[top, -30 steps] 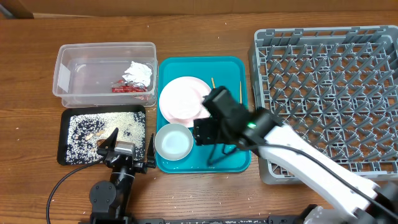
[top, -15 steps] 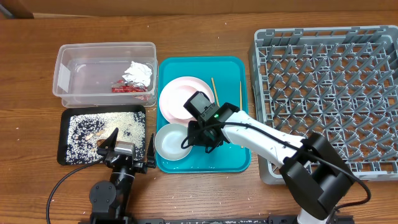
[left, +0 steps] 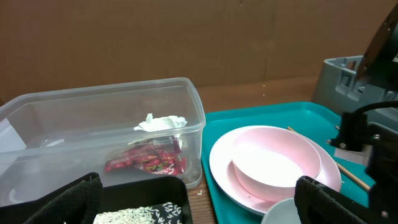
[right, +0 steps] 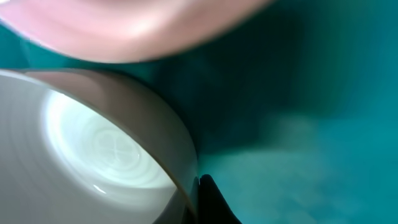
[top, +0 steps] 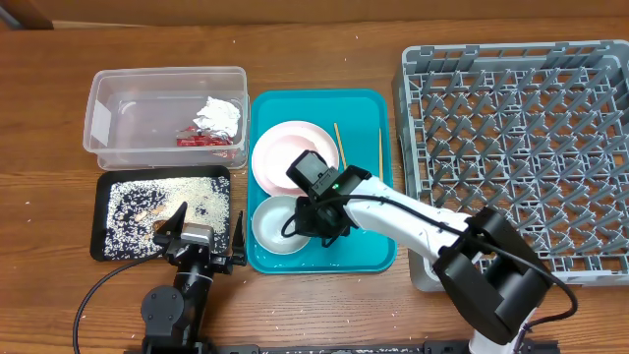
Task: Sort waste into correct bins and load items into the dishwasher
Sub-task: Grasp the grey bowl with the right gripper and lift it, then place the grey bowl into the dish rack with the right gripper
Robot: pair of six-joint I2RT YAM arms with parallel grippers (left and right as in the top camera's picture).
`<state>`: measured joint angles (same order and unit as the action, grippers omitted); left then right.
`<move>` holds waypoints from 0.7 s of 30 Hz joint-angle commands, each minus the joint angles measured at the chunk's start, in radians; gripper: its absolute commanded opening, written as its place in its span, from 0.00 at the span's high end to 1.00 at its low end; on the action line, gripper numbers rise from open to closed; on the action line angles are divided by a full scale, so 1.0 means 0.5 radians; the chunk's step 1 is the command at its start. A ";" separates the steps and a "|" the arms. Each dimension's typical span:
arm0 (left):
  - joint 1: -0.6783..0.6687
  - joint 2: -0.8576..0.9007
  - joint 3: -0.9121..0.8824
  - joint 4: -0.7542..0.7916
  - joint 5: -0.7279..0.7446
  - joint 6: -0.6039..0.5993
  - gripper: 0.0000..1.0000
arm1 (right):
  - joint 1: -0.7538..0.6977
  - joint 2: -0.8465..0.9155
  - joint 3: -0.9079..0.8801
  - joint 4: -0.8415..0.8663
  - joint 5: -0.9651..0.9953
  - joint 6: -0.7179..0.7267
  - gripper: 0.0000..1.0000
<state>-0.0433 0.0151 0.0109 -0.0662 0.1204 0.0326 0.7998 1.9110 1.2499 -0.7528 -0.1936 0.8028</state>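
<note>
Waste sorting is looking complete: the tissue [top: 220, 116] and wrapper [top: 201, 141] are lying in the clear tub [top: 108, 108] left of the teal tray [top: 369, 106], and the scraps [top: 147, 202] in the black tray [top: 98, 246], also on its left. Loading is not yet begun: the dish rack [top: 521, 147] right of the teal tray is standing empty, while the pink plate [top: 258, 169], pink bowl [top: 290, 149], white bowl [top: 270, 226] and chopsticks [top: 380, 152] are sitting on it. The right hand [top: 311, 214] is gripping the white bowl's rim. The left hand [top: 208, 224] is resting released.

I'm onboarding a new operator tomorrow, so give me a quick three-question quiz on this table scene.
1. True or false: the grey dish rack holds no dishes.
2. Fill in: on the teal tray, the right gripper is at the rim of the ____.
3. The crumpled tissue lies in: A the dish rack; B the clear tub; C the teal tray.

Key: 1 true; 2 bowl; 3 B.
</note>
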 commanded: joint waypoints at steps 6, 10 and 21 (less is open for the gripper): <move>0.006 -0.021 -0.012 0.005 0.014 -0.013 0.00 | -0.133 -0.714 0.030 -0.297 0.675 -0.108 0.96; 0.006 -0.021 -0.012 0.005 0.014 -0.013 0.00 | -0.241 -1.090 0.030 -0.483 1.756 -0.086 0.96; 0.006 -0.021 -0.012 0.005 0.014 -0.013 0.00 | -1.013 -0.968 0.027 -0.434 2.863 -0.089 0.96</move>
<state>-0.0433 0.0151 0.0109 -0.0662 0.1204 0.0326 0.4141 1.3571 1.2556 -0.9836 1.0328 0.7578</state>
